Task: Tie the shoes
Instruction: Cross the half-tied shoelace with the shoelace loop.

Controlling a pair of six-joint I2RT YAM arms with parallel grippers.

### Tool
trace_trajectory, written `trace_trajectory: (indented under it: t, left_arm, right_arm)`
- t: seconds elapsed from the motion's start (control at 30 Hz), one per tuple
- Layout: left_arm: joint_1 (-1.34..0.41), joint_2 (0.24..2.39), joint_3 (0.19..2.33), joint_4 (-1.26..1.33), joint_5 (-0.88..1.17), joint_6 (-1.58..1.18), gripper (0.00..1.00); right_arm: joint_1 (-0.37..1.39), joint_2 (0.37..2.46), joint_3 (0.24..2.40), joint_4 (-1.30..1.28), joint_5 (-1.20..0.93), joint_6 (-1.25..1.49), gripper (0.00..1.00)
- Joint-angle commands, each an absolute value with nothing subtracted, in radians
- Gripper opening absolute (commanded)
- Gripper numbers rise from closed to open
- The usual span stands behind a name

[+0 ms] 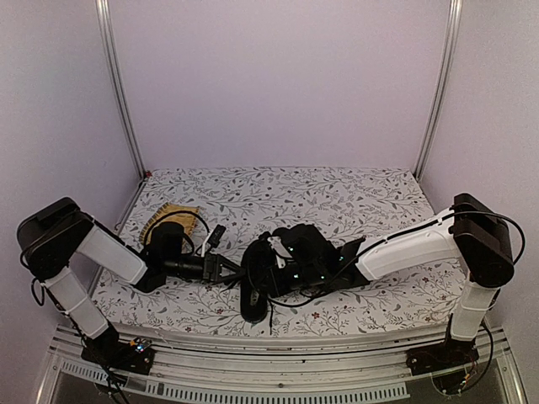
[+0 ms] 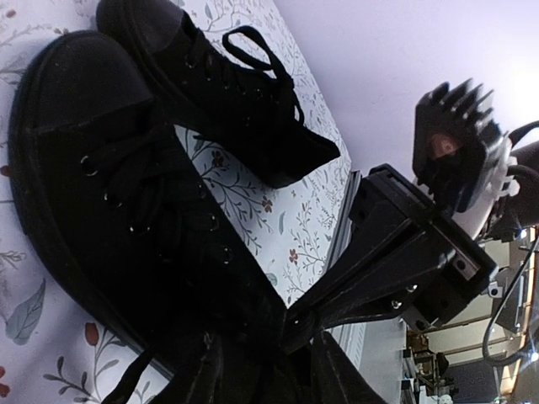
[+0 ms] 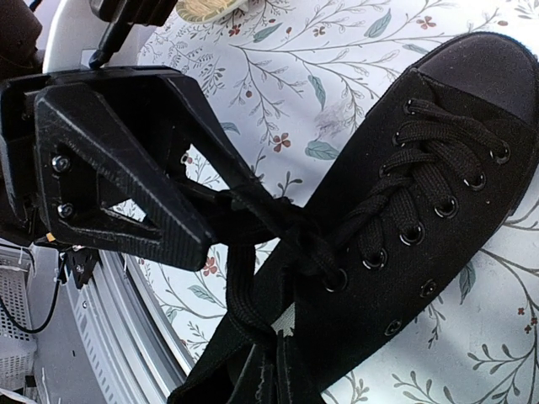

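Two black canvas shoes lie mid-table: one [image 1: 253, 301] near the front edge, the other [image 1: 308, 240] to its right. Both grippers meet over the left shoe's laces. My left gripper [image 1: 237, 271] is closing on a black lace; its tips show in the right wrist view [image 3: 221, 215]. My right gripper [image 1: 274, 274] is shut on a lace loop [image 3: 244, 282] at the bottom of its own view [image 3: 278, 370]. Its tips show in the left wrist view [image 2: 296, 324]. The laces cross at the top eyelets [image 3: 299, 240]. The left wrist view shows the left shoe [image 2: 126, 210] and the other shoe [image 2: 227, 93].
A yellow woven mat [image 1: 168, 220] lies at the left behind my left arm, and its edge shows in the right wrist view [image 3: 206, 8]. The floral tablecloth [image 1: 337, 194] covers the table. A metal rail [image 1: 278, 345] runs along the front edge.
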State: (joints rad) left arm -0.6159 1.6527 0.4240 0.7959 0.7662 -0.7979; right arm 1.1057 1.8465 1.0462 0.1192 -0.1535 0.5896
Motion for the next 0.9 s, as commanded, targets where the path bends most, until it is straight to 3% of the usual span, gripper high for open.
trace_trajectory:
  t: [0.0, 0.17, 0.37, 0.87]
  left_arm:
    - [-0.634, 1.689, 0.431, 0.889, 0.765, -0.829, 0.31]
    - [-0.646, 1.704, 0.428, 0.886, 0.756, -0.829, 0.22]
    - [-0.701, 1.663, 0.434, 0.805, 0.678, -0.795, 0.0]
    - [-0.872, 1.476, 0.376, 0.621, 0.236, -0.874, 0.0]
  right_arm:
    - [1.103, 1.816, 1.059, 0.118, -0.157, 0.6, 0.02]
    - [1.103, 1.812, 1.058, 0.114, -0.137, 0.607, 0.02]
    - [1.097, 1.803, 1.056, 0.091, -0.115, 0.645, 0.02]
    - [1.049, 1.783, 1.022, 0.114, -0.272, 0.541, 0.02]
